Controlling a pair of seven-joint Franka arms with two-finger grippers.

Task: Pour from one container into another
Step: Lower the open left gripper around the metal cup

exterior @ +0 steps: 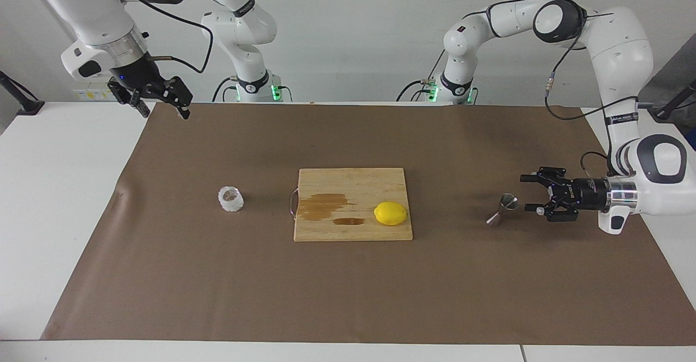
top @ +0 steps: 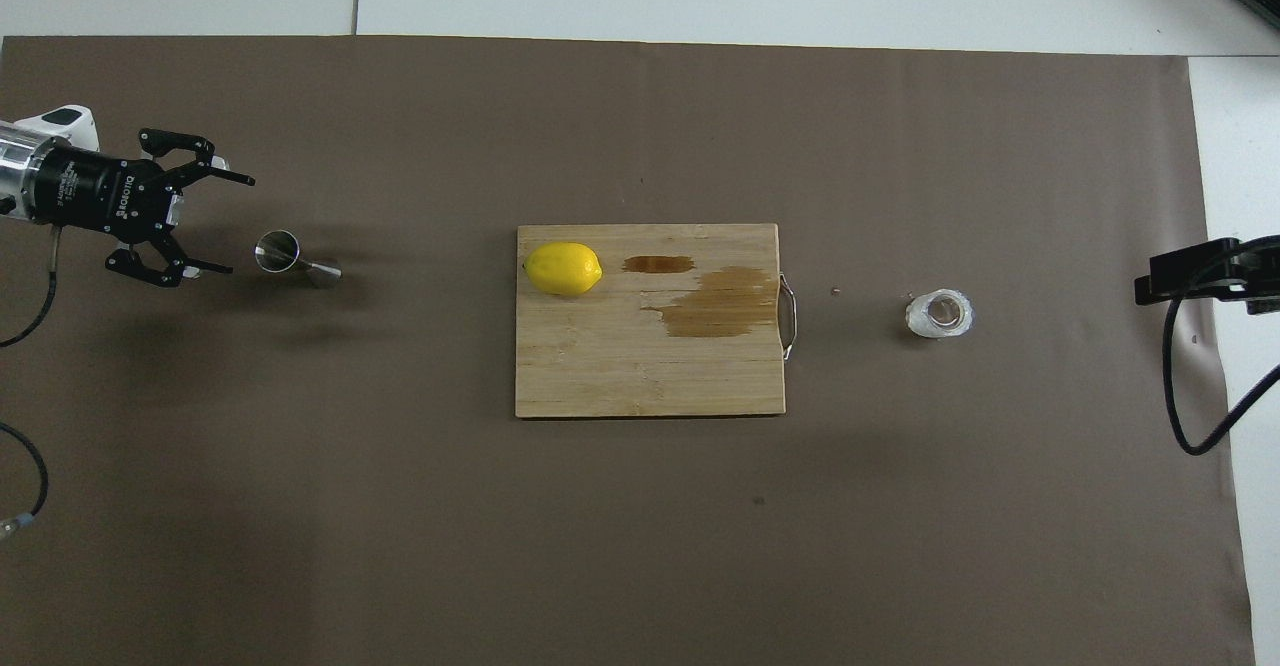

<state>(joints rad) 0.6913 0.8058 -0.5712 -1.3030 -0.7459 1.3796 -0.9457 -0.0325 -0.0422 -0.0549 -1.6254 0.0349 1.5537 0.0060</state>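
The clear faceted glass cup stands on the brown mat toward the right arm's end of the table. The silver hourglass jigger stands on the mat toward the left arm's end. My left gripper is open and lies level well above the mat. Its fingers point at the jigger from a short gap away, touching nothing. My right gripper is open and empty. It waits raised over the mat's edge at the right arm's end, well apart from the glass cup.
A wooden cutting board lies mid-mat between cup and jigger, with a yellow lemon, dark wet stains and a metal handle on the cup's side. White tabletop surrounds the mat.
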